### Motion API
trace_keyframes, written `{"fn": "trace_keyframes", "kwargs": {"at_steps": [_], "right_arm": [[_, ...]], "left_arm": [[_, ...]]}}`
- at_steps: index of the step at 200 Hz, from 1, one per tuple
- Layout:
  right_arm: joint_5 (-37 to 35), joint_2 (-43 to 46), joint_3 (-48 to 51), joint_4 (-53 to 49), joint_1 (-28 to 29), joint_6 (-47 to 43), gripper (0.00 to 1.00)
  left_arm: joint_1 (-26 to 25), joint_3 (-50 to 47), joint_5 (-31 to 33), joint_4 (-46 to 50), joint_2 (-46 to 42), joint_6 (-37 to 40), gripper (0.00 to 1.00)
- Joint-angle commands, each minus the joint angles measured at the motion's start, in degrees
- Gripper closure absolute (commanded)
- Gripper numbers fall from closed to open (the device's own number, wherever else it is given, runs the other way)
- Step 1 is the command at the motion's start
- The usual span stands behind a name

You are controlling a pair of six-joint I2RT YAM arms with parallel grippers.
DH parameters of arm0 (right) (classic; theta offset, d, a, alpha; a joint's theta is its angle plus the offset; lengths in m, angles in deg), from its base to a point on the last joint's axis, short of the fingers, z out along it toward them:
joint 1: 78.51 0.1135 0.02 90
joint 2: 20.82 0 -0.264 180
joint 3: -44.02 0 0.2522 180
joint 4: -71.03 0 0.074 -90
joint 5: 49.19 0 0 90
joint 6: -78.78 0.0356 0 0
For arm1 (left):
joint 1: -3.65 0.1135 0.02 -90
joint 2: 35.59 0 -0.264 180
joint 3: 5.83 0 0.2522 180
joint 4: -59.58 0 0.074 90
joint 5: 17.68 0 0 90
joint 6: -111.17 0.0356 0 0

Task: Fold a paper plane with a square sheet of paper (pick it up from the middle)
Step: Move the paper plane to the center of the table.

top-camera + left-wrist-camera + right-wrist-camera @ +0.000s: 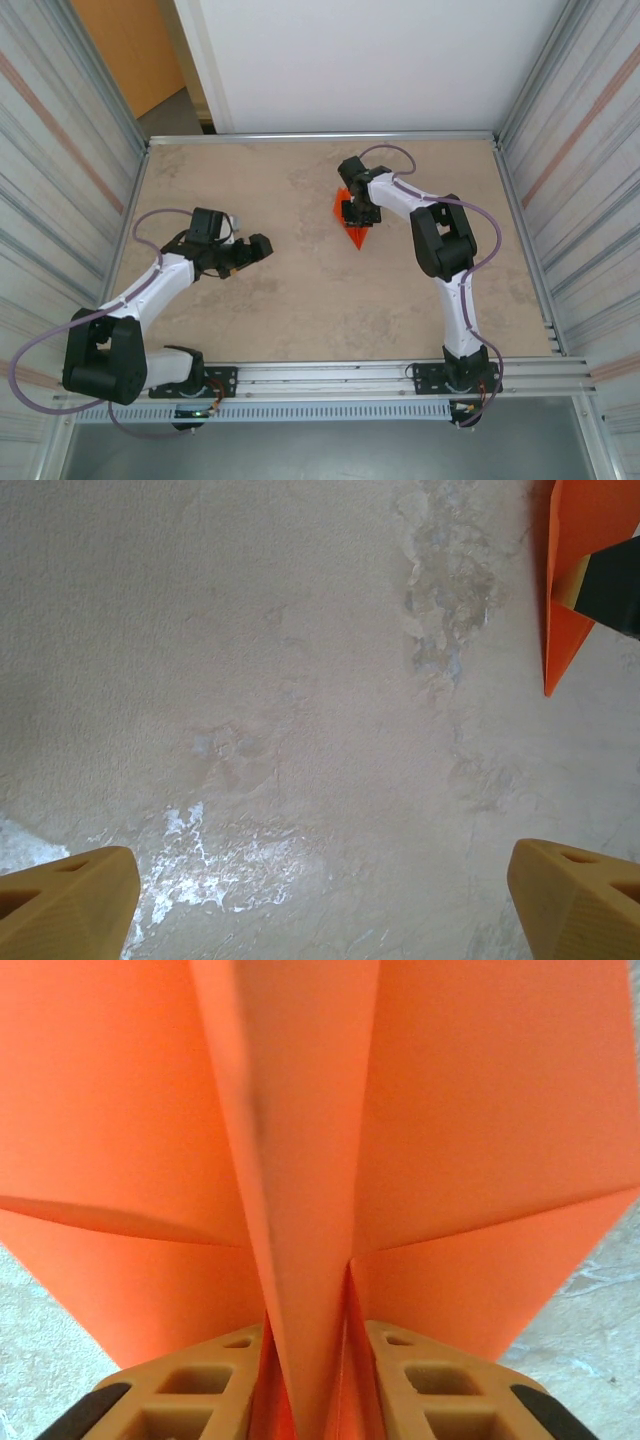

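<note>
The left arm (150,290) lies low from its base at the near left corner, elbow tucked close in and forearm slanting out toward the middle. The left gripper (255,248) faces right, and its tan fingers (65,905) are spread wide with nothing between them. The right arm (455,300) runs straight out from its base, bends at a dark elbow and doubles back leftward. The right gripper (358,212) points down, its fingers (200,1390) only narrowly apart on either side of the paper plane (300,1160)'s centre fold. I can't make out whether they pinch it.
</note>
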Motion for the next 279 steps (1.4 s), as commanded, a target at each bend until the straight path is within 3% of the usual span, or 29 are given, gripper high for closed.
{"fn": "trace_keyframes", "kwargs": {"at_steps": [1,56,90,144,164,221,248,274,279], "right_arm": [[-2.08,-3.37,-0.52,-1.62,0.01,0.38,0.70],[-3.36,-5.55,0.59,1.75,-0.56,1.31,0.62],[-4.41,-6.44,0.61,3.29,-0.85,0.76,0.52],[-3.15,-3.13,-0.39,3.37,-0.79,0.76,0.51],[-3.09,1.45,-1.33,2.53,-0.78,0.84,0.50],[-6.05,20.13,4.29,5.75,-1.35,0.89,0.33],[-12.22,32.08,14.57,12.21,-2.53,-0.78,0.23],[-19.90,44.98,27.89,20.49,-5.97,-3.12,0.01],[-20.67,47.38,31.01,21.90,-7.05,-3.49,0.01]], "left_arm": [[0.19,-0.82,0.65,0.22,0.22,0.63,0.05],[0.19,-0.98,0.04,-0.14,0.57,0.41,0.04],[0.21,-0.63,-0.37,-0.31,0.52,0.41,0.03],[0.23,0.81,-0.42,-0.41,0.42,0.14,0.04],[0.22,2.52,-0.15,-0.23,0.03,0.06,0.04],[0.19,8.13,4.07,-0.81,-2.75,1.03,0.02],[0.27,8.51,12.83,-4.29,-4.71,4.10,0.01],[0.28,6.27,23.73,-8.54,-6.97,6.97,0.01],[0.36,5.36,25.88,-9.81,-7.58,7.52,0.01]]}}
